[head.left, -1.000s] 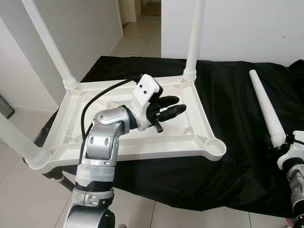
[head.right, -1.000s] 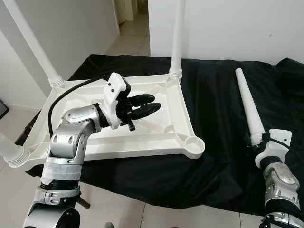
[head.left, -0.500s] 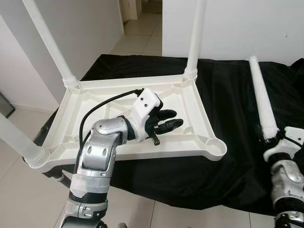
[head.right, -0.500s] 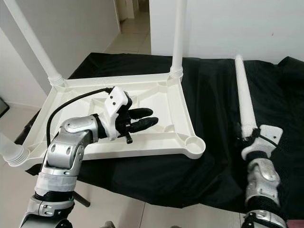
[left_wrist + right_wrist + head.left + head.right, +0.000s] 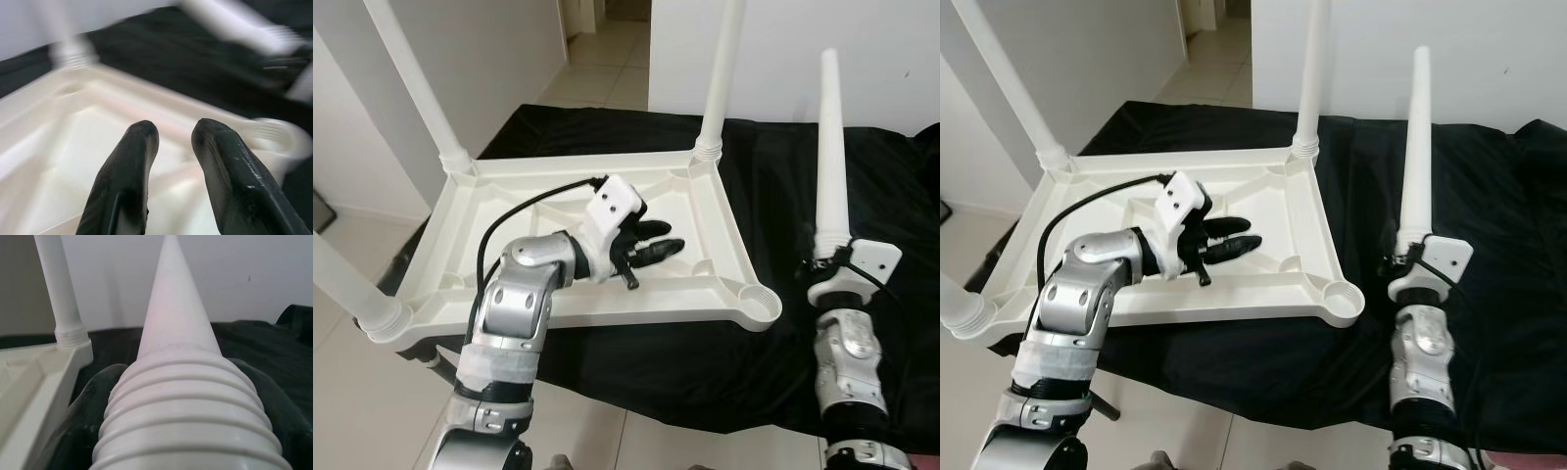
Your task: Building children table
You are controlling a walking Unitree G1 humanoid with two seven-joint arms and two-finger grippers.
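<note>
The white table top [image 5: 509, 186] lies upside down on a black cloth [image 5: 773, 166]. Three white legs stand in its corner sockets: far left [image 5: 416, 88], far right [image 5: 720, 69] and near left [image 5: 347, 284]. The near right socket [image 5: 760, 303] holds nothing. My right gripper [image 5: 829, 262] is shut on the threaded end of a fourth leg [image 5: 828, 147], holding it pointing away from me just right of that socket. In the right wrist view the leg [image 5: 178, 333] tapers away between the black fingers [image 5: 90, 401]. My left gripper [image 5: 674, 237] hovers open over the table top's inner face, nothing in it.
The cloth-covered surface ends close in front of me, with tiled floor [image 5: 372, 392] below and to the left. White walls stand behind, and a doorway [image 5: 607, 39] opens at the back. Bare cloth lies right of the table top.
My right gripper has lifted the fourth leg off the cloth, swung it to point straight ahead and brought it left toward the near right socket. My left gripper has come down slightly over the table top.
</note>
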